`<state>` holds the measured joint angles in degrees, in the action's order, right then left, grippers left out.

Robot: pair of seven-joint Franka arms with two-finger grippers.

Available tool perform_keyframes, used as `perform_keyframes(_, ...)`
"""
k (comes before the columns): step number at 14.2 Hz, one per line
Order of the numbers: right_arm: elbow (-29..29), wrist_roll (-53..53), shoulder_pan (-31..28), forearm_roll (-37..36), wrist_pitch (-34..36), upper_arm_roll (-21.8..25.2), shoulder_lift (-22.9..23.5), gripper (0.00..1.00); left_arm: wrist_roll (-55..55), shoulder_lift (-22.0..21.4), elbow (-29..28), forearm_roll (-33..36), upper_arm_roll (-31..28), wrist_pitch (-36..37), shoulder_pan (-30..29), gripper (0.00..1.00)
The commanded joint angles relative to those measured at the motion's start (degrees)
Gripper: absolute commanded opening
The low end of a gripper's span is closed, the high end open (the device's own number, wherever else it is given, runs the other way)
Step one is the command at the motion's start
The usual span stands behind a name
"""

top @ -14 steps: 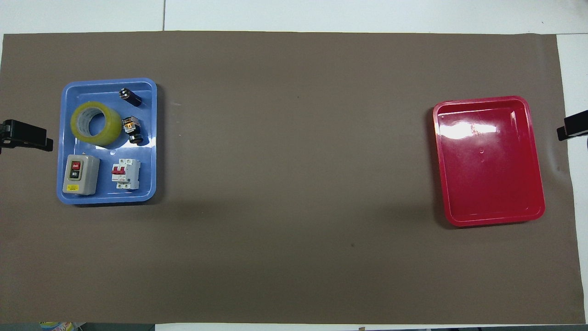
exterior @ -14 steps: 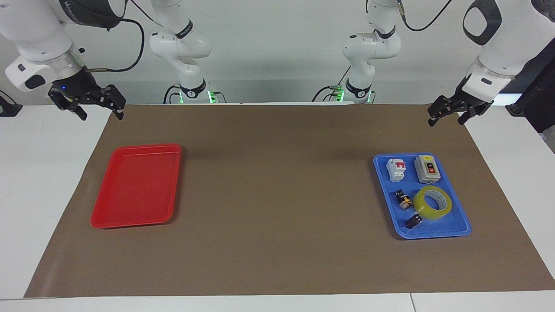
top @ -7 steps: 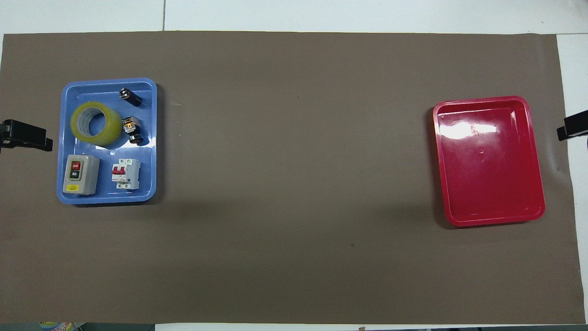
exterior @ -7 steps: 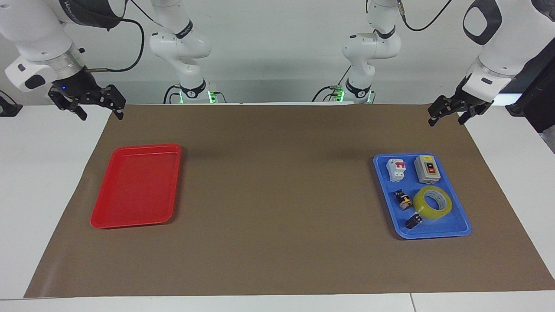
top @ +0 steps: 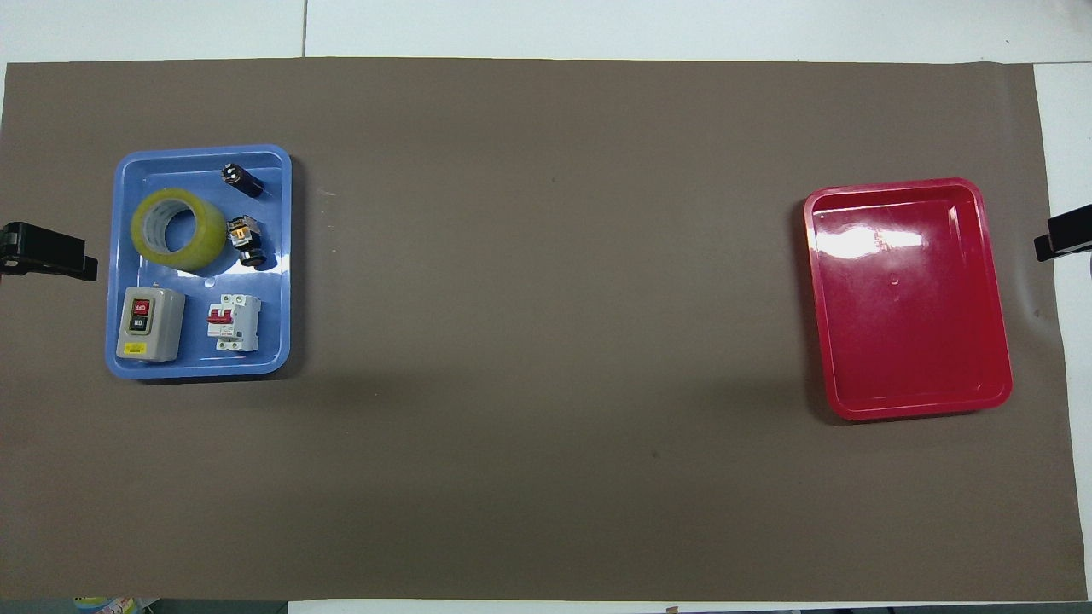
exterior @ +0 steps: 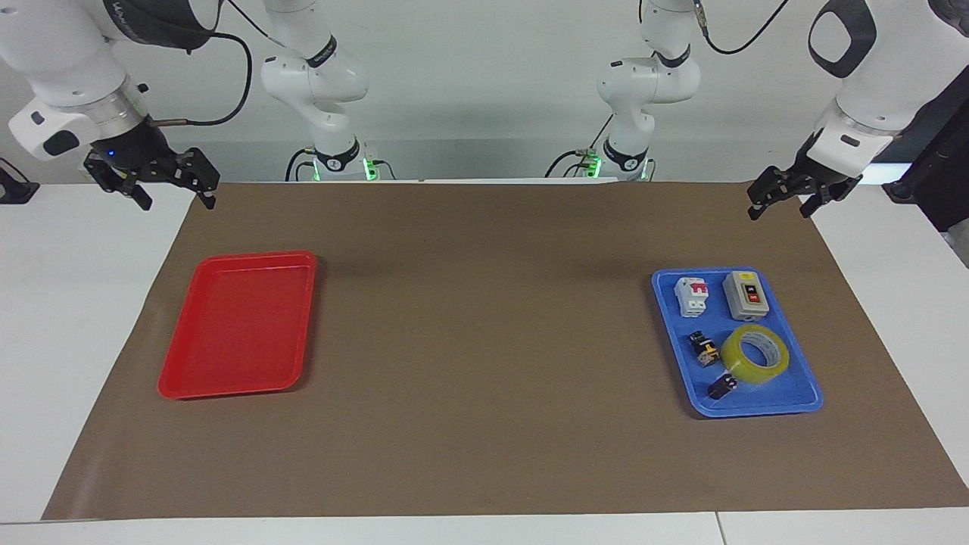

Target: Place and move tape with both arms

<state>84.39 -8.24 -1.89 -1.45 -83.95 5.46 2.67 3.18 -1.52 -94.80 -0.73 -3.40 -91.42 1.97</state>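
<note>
Both pincer tips, left pincer [top: 47, 253] and right pincer [top: 1062, 243], cut by overhead edges.

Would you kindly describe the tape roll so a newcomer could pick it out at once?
Find the blue tray at the left arm's end of the brown mat. The tape lies flat in the tray's half farther from the robots, beside two small black parts. It is the only ring there: translucent yellow with a pale core.
</note>
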Motion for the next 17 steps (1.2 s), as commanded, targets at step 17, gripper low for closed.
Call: perform_keyframes(17,0.5,0.0,-0.6,0.5,-0.4,-0.4,-0.6,1.00,0.2,-1.6,-1.6,0.6,0.2,-0.7,0.8,1.00)
